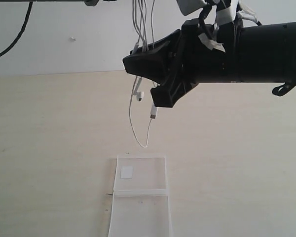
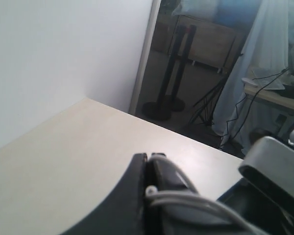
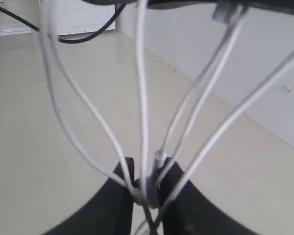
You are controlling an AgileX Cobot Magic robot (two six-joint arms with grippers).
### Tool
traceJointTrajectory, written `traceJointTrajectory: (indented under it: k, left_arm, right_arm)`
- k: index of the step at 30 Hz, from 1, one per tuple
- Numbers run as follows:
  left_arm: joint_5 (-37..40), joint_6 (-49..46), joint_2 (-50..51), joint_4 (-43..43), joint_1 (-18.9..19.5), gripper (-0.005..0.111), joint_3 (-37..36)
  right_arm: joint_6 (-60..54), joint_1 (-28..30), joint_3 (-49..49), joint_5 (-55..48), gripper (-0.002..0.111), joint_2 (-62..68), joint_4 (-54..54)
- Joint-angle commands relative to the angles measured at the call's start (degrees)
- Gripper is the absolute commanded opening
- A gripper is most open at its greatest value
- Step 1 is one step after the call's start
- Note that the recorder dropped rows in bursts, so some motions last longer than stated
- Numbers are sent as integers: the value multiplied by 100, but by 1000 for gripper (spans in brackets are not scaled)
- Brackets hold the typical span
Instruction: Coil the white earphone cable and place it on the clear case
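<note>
Case (image 1: 140, 197) lies on the table (image 1: 49, 148), nothing on it yet. Above and beyond it the cable (image 3: 142, 98) hangs in loose loops, right jaws pinched nearly closed round the gathered strands. Higher up, left jaws are closed on its top. Coiling looks partway done; placing remains

Heads up, your clear case (image 1: 143, 212) has its near end chopped off by the exterior view's edge, the white earphone cable (image 1: 130, 116) runs out the top so you can't see what's holding it, and some strands vanish behind the right gripper (image 1: 131, 63).
</note>
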State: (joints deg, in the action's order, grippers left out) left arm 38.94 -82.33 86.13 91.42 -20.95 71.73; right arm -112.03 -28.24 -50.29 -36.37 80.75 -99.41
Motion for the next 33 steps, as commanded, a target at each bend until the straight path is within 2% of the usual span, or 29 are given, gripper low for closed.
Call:
traceJointTrajectory:
  k: [1,5,11,17,19,24,26,30,33]
  left_arm:
    - [424,3,-56,25,-26,0,-16]
    - [816,443,-56,-375,-26,0,-16]
    - [790,1795,-56,-1781,-26,0,-16]
    - [604,1845,-83,-1945,-15,1,-16]
    - [592,1854,-106,-2053,9,8,-16]
    - [581,2572,-145,-2650,47,45,-16]
    - [581,2900,-144,-2926,47,55,-16]
    - [619,3467,-178,-3600,47,58,-16]
    - [721,3614,-217,-3789,47,58,-16]
  right_arm:
    - [193,26,11,293,0,-2,-54]
    - [171,26,-25,291,0,-2,-54]
    - [212,26,-156,377,0,-2,-54]
    - [212,26,-158,571,0,-2,-54]
    - [221,26,-158,754,0,-2,-54]
    - [221,26,-158,853,0,-2,-54]
    - [221,26,-158,1028,0,-2,-54]
    - [221,26,-158,1277,0,-2,-54]
    - [196,26,-158,1275,0,-2,-54]
